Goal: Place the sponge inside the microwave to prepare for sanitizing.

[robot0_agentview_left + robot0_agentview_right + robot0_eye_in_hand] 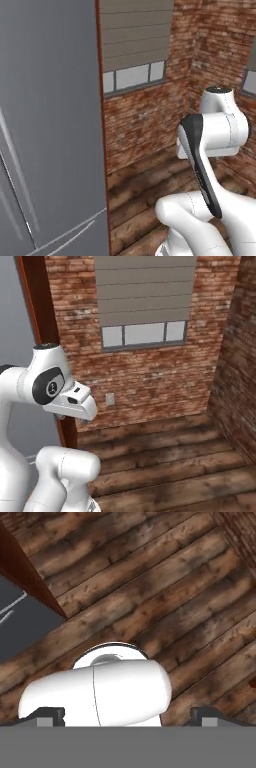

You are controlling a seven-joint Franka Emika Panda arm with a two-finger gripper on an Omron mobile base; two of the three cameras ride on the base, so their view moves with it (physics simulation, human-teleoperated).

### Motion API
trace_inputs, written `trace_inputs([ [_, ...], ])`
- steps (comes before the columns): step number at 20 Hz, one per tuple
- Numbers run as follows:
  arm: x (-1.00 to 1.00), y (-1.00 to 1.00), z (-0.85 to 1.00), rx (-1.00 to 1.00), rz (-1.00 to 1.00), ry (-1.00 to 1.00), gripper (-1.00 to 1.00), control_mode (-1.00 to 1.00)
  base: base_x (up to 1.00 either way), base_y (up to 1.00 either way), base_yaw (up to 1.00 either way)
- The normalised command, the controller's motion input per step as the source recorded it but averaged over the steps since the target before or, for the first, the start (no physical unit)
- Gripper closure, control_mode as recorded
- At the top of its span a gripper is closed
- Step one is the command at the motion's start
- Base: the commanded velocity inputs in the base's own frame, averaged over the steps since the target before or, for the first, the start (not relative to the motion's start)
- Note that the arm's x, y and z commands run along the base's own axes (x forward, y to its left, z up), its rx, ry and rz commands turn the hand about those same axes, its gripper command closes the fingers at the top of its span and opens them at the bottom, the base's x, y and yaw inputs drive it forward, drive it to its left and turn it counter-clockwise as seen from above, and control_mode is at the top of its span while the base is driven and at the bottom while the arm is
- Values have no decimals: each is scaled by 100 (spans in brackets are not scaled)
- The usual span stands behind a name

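The gripper (pixel 128 714) sits nearest, its two dark fingertips (pixel 50 714) rising far apart at the bottom of the hand view, one at each side. The jaws stand wide and hold nothing; nothing touches either tip. Between and beyond them lies the wooden plank floor (pixel 165 597), dark brown boards running slantwise.

In the left base view the white arm (pixel 210 150) folds up from the lower right, with one black strip along its forearm. Just beside it on the left stands a tall grey appliance (pixel 50 125), a flat grey front with thin curved handle lines low down, edged by a reddish-brown wooden side panel (pixel 101 90). This panel and grey front also show at the left of the right base view, behind the arm.

Farther back rises a red brick wall (pixel 150 386), meeting a second brick wall (pixel 240 356) at a corner on the right. One window (pixel 144 333) is set in the far wall, three panes below a lowered grey blind (pixel 145 288). One small pale outlet plate (pixel 109 400) sits on the brick below it.

I cannot tell where the sponge or the microwave stands.
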Motion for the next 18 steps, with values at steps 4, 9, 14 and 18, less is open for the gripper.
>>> trace_inputs([
  [4,0,0,0,0,0,0,-100,100,10,-27,-88],
  [9,0,0,0,0,0,0,-100,100,13,-33,-88],
  [14,0,0,0,0,0,0,-100,100,16,-36,-87],
  [18,0,0,0,0,0,0,-100,100,12,-51,-84],
])
